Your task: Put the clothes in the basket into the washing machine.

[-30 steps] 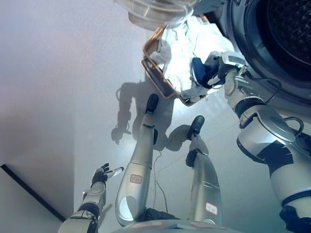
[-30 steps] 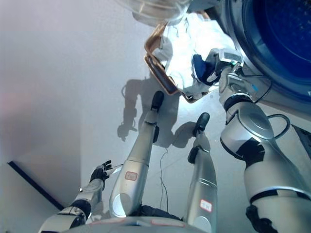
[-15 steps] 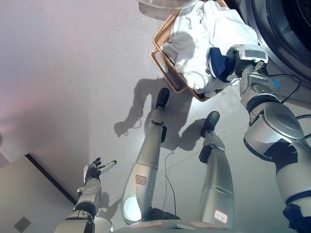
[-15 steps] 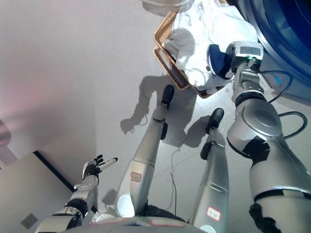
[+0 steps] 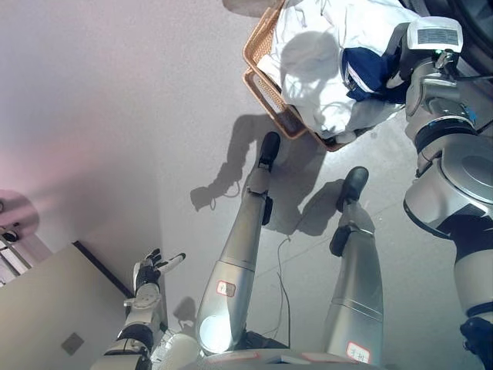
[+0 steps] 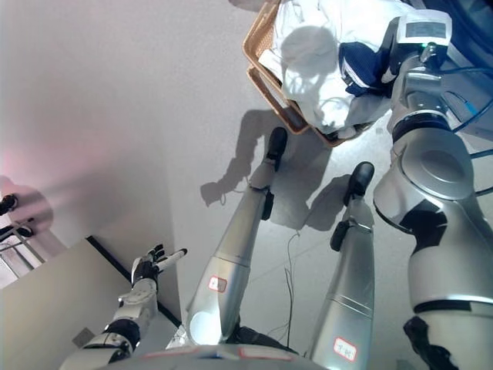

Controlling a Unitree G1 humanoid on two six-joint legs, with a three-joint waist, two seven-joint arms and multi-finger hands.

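woven basket (image 5: 266, 73): rumpled white cloth (image 5: 323, 54) | left hand (image 5: 150, 270) splayed | right hand closing

right hand (image 5: 400, 65) closing on clothes (image 5: 323, 69), basket (image 5: 266, 85) top cropped

Pale grey floor (image 5: 115, 116) fills most of the scene. At lower left a lighter beige panel (image 5: 54, 308) lies flat, edged by a dark strip (image 5: 100, 266), with a small grey square (image 5: 73, 343) set in it. At the far left edge, thin metal bars (image 6: 15, 247) and a small dark object (image 6: 6, 204).
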